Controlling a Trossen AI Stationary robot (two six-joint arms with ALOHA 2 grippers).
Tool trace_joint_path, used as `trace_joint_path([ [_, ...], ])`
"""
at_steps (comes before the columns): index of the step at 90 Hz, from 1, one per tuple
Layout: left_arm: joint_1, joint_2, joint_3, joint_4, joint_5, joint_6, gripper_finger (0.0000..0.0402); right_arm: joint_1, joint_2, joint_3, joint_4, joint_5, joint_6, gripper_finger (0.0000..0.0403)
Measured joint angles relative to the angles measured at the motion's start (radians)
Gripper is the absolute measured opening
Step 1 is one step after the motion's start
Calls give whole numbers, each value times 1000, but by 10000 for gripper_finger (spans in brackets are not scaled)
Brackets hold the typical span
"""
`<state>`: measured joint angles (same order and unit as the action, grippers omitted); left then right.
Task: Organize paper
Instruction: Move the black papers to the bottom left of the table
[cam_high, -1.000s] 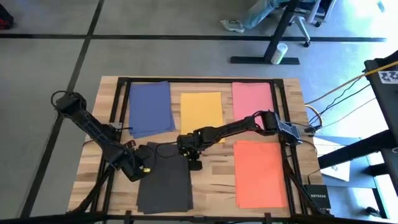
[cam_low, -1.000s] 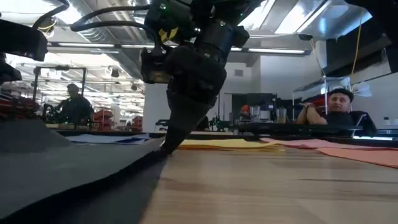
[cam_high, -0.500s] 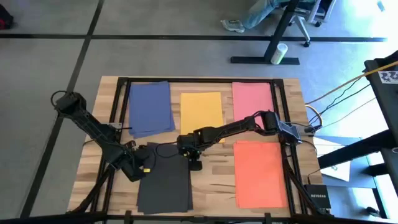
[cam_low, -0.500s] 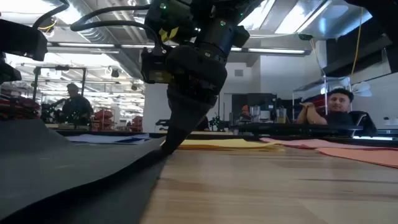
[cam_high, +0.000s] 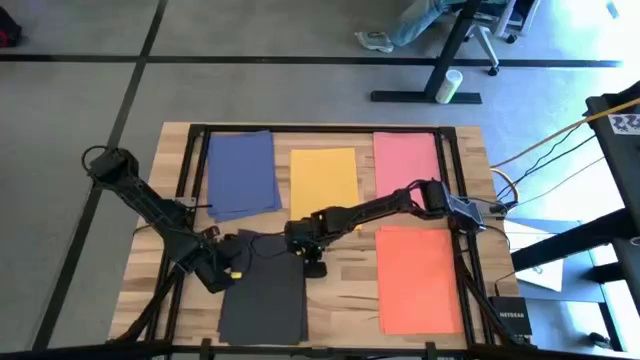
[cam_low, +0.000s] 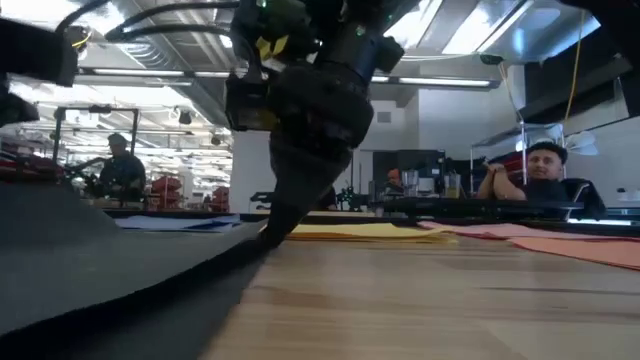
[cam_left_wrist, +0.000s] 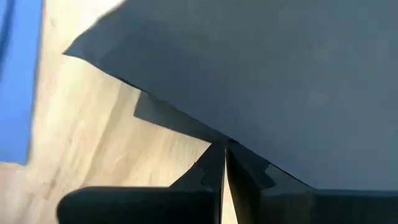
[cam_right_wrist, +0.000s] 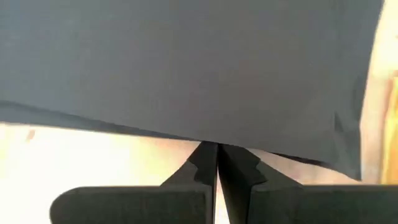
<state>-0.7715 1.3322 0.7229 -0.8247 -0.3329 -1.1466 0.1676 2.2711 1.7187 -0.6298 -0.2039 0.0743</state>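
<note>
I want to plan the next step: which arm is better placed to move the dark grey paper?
Neither alone. The left gripper and the right gripper are both shut on the dark grey paper, at opposite far corners, so moving it together seems best.

Standing on a grey tiled floor (cam_high: 80, 90) crossed by dark lines: a light wooden rectangular table (cam_high: 340, 275) with a black metal frame. Lying past its far edge, a black T-shaped desk foot (cam_high: 425, 97), with a small white cylindrical cup (cam_high: 449, 84) resting just beside it. Showing near there, a leg in light jeans with a white shoe (cam_high: 385, 38). Running off the table's right side, thin yellow cables (cam_high: 540, 145). Sitting at the near right corner, a small black box (cam_high: 508, 320). Sitting behind the table in the low view, a person in a dark top (cam_low: 545, 180); farther left, another person (cam_low: 120, 170).
</note>
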Motion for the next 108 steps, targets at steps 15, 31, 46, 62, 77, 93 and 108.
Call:
trace_joint_path([
  [15, 22, 0, 37, -25, -51, 62, 0, 22, 0, 28, -22, 9, -2, 0],
  [31, 71, 0, 39, -24, -70, 116, 0, 29, -2, 36, -37, 31, -5, 0],
  [46, 55, 0, 39, -2, -35, 121, 0, 29, -2, 36, -120, 82, -6, 0],
  [62, 0, 0, 40, -4, 3, 65, 0, 29, -2, 36, -148, 91, -13, 0],
  [77, -42, 0, 40, -7, 38, 20, 0, 29, -2, 36, -149, 91, -13, 0],
  [93, -93, 0, 40, -3, 79, -10, 0, 29, -5, 36, -165, 91, -13, 0],
  [108, -161, 0, 40, 46, 165, -33, 0, 51, -33, 36, -230, 99, -13, 0],
])
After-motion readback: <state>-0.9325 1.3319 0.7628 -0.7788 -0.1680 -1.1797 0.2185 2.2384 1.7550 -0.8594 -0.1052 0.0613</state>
